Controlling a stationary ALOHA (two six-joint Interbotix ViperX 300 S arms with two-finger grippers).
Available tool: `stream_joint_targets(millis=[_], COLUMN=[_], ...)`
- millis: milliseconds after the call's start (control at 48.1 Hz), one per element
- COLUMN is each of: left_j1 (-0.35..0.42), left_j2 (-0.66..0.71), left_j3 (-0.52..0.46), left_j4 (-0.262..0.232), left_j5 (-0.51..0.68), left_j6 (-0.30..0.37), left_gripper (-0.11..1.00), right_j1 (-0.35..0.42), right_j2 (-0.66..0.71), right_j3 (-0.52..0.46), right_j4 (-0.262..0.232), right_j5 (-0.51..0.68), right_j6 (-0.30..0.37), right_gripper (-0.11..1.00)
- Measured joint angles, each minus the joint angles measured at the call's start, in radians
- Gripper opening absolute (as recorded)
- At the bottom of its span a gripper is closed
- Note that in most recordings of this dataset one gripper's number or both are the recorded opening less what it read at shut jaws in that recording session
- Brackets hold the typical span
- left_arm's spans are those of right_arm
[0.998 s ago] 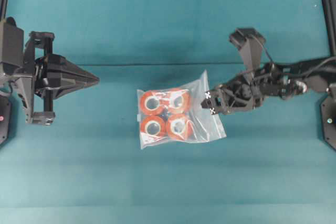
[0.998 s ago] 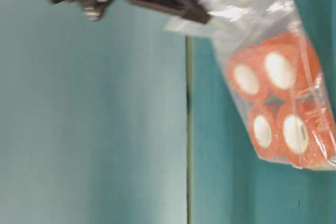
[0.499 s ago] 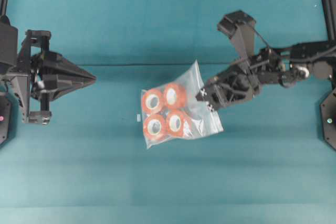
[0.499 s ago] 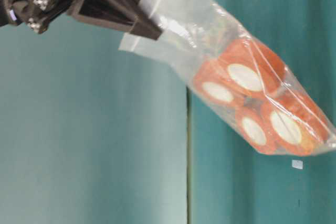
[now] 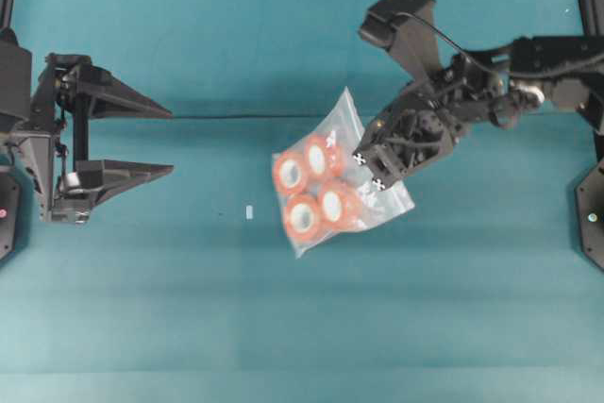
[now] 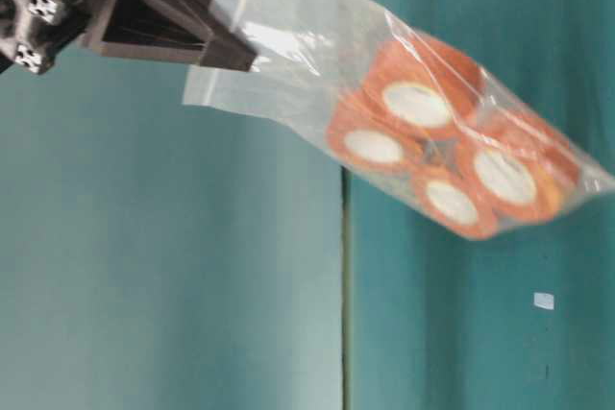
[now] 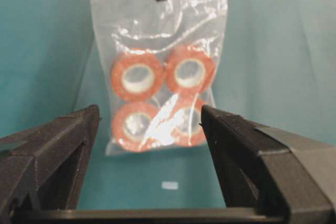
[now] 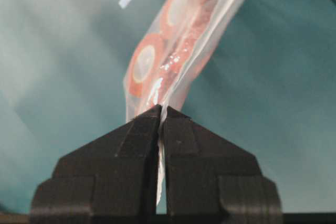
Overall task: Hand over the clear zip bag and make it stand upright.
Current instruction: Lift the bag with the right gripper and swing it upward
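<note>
At far left the left end effector [image 5: 168, 142] waits with jaws spread wide, well apart from the clear zip bag [image 5: 326, 186] (presumably ready to receive it). The bag hangs mid-scene above the bench [image 5: 283, 327], its four tape rolls sagging low because the right end effector [image 5: 369, 170] pinches its zip edge.

The right gripper [image 6: 226, 50] enters from the upper right, its dark jaws pinched together on the top edge of the clear zip bag [image 6: 317, 84]. The bag hangs tilted down toward the left, clear of the teal counter [image 6: 452, 333]. Four orange tape rolls [image 6: 437, 156] sit bunched at its lower end. A small white scrap [image 6: 544, 301] lies on the counter below.
</note>
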Motion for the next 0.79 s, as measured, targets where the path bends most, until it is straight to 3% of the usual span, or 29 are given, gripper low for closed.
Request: stream_joint_targets(millis=[520, 790], left_j1=[0.0, 0.0], left_j2=[0.002, 0.002], left_j3=[0.002, 0.002], left_j4=[0.0, 0.0], left_j5=[0.0, 0.0], left_j6=[0.002, 0.002], left_gripper=[0.85, 0.85], right_j1=[-0.017, -0.026], right_j2=[0.106, 0.129], right_j3=[-0.253, -0.278], right_j4=[0.0, 0.0], right_j5=[0.221, 0.288], right_j6=[-0.236, -0.344], right_gripper=[0.01, 0.01])
